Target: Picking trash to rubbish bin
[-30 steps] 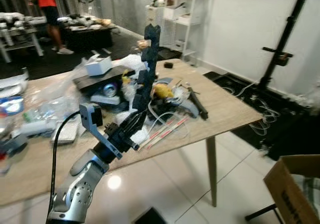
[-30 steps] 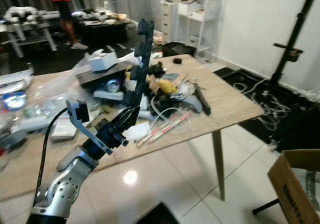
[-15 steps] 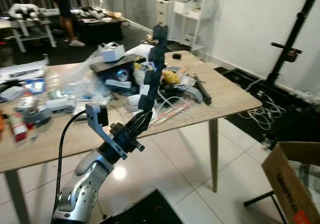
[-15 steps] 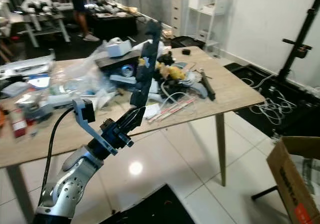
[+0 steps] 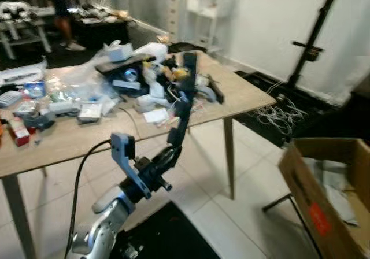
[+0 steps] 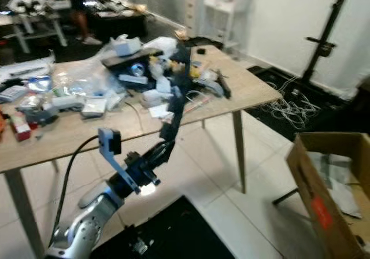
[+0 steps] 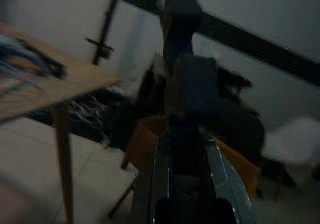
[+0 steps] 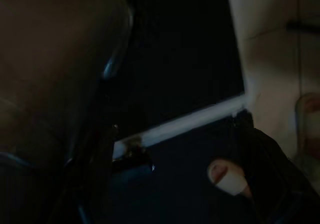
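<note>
A long wooden bench crosses the upper left of the scene on a pale tiled floor; its top carries a spread of clutter, with a heap of tangled dark and white items near the middle and small boxes and packets toward the robot's left. An open cardboard box, brown with a red mark on its near wall, stands raised off the floor on black legs at the robot's right, well apart from the bench, with pale crumpled material inside. A black stand rises before the white wall, with loose white cables on the dark floor at its foot. A person in a red top stands far back at upper left. The left arm reaches forward and up in front of the bench; the left claw is clamped on the lower end of a long, black, jagged strip of trash, held nearly upright in the air, its top overlapping the bench clutter in the head views. In the left wrist view the claw's fingers press on either side of the strip, with the cardboard box beyond. The right wrist view is very dark, and whether the right claw is apart or together cannot be told.
</note>
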Motion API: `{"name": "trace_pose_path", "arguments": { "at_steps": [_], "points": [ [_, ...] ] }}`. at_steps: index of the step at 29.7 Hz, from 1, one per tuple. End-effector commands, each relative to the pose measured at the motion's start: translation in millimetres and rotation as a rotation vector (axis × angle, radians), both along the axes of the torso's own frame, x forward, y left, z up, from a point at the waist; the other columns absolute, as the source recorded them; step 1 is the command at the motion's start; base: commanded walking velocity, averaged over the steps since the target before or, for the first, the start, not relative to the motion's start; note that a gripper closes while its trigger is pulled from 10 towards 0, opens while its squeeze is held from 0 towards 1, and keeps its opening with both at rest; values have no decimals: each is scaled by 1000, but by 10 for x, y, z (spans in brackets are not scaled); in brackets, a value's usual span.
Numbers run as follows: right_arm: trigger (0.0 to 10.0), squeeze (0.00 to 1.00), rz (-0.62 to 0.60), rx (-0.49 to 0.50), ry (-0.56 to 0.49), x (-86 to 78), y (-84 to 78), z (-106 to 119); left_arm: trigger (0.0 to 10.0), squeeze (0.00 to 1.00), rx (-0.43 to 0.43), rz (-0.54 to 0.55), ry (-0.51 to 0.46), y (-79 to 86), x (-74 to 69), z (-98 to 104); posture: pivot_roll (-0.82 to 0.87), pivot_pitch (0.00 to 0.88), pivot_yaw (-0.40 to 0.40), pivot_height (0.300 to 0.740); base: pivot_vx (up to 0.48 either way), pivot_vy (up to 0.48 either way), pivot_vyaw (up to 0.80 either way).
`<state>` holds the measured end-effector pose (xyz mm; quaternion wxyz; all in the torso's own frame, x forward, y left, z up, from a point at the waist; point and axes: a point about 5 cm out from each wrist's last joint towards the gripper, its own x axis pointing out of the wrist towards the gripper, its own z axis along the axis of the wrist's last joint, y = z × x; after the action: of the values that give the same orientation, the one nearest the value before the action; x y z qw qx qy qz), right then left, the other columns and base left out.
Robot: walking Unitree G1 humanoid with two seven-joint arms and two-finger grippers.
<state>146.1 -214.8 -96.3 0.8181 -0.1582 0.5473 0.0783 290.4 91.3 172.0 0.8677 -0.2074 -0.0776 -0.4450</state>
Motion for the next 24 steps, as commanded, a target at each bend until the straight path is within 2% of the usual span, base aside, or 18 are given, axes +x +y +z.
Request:
{"name": "trace_pose_path", "arguments": {
  "at_steps": [1,5,18,24],
  "points": [
    [10000,0,-14,11,5,-15,15,-9,10000,0,20,-27,7,-64,-34,-66,-99,97,28,740,0,0,-800],
    [10000,0,-18,7,-2,10,14,0,10000,0,69,-42,9,-134,-70,-159,-98,95,30,740,0,0,-800],
    [10000,0,-15,8,-1,30,44,1,10000,0,98,-48,2,-177,-71,-218,-96,83,31,740,0,0,-800],
    [10000,0,-5,7,-16,115,43,34,10000,0,97,-42,-18,-201,-13,-193,-97,64,15,740,0,0,-800]
  ]
}}
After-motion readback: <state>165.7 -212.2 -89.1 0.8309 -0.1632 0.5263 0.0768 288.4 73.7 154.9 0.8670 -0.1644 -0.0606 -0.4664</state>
